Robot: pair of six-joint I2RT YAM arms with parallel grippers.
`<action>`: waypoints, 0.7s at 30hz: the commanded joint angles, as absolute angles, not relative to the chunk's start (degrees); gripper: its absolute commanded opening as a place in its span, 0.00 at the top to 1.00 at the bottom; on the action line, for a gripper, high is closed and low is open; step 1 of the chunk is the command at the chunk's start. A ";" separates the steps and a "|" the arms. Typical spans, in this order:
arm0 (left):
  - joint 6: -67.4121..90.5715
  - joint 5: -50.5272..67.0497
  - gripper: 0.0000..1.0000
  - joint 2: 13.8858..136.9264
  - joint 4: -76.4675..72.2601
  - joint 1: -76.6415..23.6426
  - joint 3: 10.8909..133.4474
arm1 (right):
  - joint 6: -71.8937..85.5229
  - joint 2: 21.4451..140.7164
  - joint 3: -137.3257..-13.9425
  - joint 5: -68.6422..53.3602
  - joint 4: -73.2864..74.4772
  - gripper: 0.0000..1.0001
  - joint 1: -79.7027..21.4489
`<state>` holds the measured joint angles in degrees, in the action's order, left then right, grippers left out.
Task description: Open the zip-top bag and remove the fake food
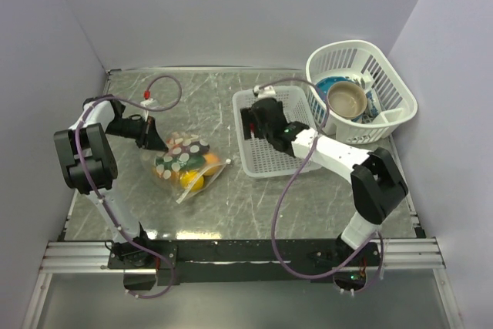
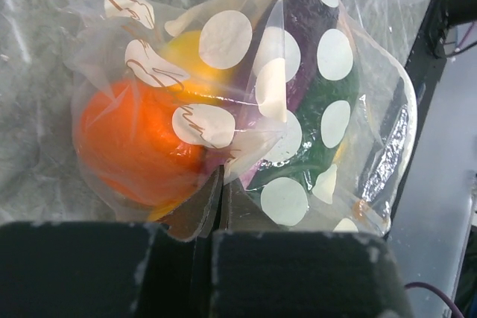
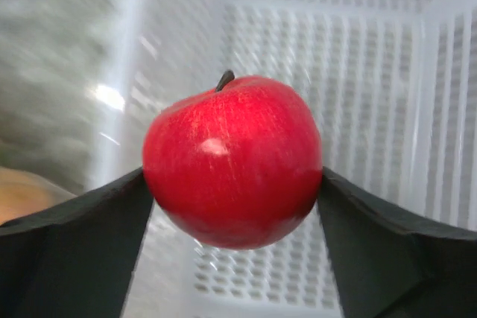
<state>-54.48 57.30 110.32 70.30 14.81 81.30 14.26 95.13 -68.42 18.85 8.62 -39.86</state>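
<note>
A grey marbled desk (image 1: 231,213) carries 2 white lattice baskets toward its far right: a low rectangular basket (image 1: 262,166) and, just beside it on the right, a taller oval basket (image 1: 404,96) standing in the corner. In the oval basket sits a round bowl (image 1: 347,99) with a brownish inside, partly over a blue dish (image 1: 327,85), with other crockery too crowded to tell apart. Plain pale walls (image 1: 231,5) close in the desk on 3 sides.

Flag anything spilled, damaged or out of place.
Nothing stands out. The zip-top bag lies crumpled on the table, pinched by the left claw, fake food inside; the right claw holds a red apple over the flat white basket.
</note>
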 commanded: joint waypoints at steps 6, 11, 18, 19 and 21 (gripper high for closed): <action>-58.37 59.15 0.99 111.36 76.74 14.68 84.29 | 23.02 86.76 -55.73 25.58 11.95 0.00 -39.81; -53.88 59.33 0.81 107.49 71.72 14.68 82.79 | 24.26 80.27 -50.89 29.34 13.54 0.00 -45.14; -51.59 58.45 0.99 108.36 70.22 14.24 82.79 | 15.39 78.83 -58.88 31.82 15.21 0.00 -61.93; -51.77 58.45 0.99 108.98 70.40 14.24 82.97 | 13.03 79.27 -59.93 31.29 14.16 0.02 -62.92; -51.59 58.27 0.99 109.16 69.79 14.24 82.79 | 10.65 80.50 -60.20 27.18 10.66 0.24 -64.59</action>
<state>-52.42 57.54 109.67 70.41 14.55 82.19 16.91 79.33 -57.19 29.71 15.22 -61.54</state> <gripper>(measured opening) 0.018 0.946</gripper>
